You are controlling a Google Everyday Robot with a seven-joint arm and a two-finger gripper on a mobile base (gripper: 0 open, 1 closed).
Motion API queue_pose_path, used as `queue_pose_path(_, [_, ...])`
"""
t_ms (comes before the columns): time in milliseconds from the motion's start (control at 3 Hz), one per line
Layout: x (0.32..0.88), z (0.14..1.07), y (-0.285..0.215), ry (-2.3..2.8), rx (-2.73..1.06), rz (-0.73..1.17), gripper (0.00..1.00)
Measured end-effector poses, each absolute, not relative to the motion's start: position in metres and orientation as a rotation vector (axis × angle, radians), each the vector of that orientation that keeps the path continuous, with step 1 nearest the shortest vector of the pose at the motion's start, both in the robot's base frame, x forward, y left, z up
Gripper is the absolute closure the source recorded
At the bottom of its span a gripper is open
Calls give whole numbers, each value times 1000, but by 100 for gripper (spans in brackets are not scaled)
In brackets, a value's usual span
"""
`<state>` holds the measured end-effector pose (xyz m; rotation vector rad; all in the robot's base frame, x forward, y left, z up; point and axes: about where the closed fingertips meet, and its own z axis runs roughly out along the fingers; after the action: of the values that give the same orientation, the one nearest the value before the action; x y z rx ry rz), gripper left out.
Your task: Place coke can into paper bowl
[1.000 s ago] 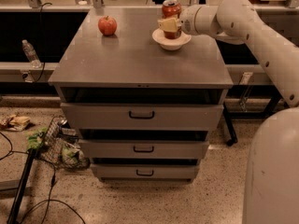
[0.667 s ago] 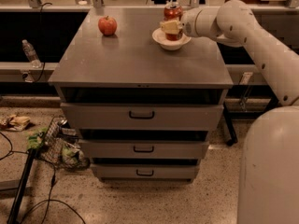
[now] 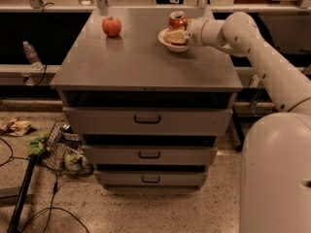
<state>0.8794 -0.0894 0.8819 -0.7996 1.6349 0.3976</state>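
The red coke can (image 3: 178,19) stands upright at the far right of the cabinet top, its lower part inside the white paper bowl (image 3: 169,43). My gripper (image 3: 177,35) reaches in from the right over the bowl and is opening around the can's lower half. The cream fingers (image 3: 175,36) hide the can's base, so I cannot tell whether it rests on the bowl's bottom. My white arm (image 3: 252,47) stretches away to the right.
A red apple (image 3: 112,26) sits at the far left of the grey cabinet top (image 3: 141,62). Drawers face me below. A wire basket (image 3: 65,149), cables and a pole lie on the floor at the left. My white base (image 3: 277,174) fills the lower right.
The coke can has come down with my gripper, from above the bowl to down into it. The apple and the bowl have not moved.
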Motion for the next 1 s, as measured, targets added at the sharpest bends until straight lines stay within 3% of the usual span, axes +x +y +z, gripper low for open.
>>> queue_pose_path(333, [886, 869, -86, 1626, -824, 407, 31])
queue_pose_path(667, [887, 870, -85, 1628, -820, 411, 8])
queue_pose_path(1000, [880, 883, -86, 1642, -793, 423, 0])
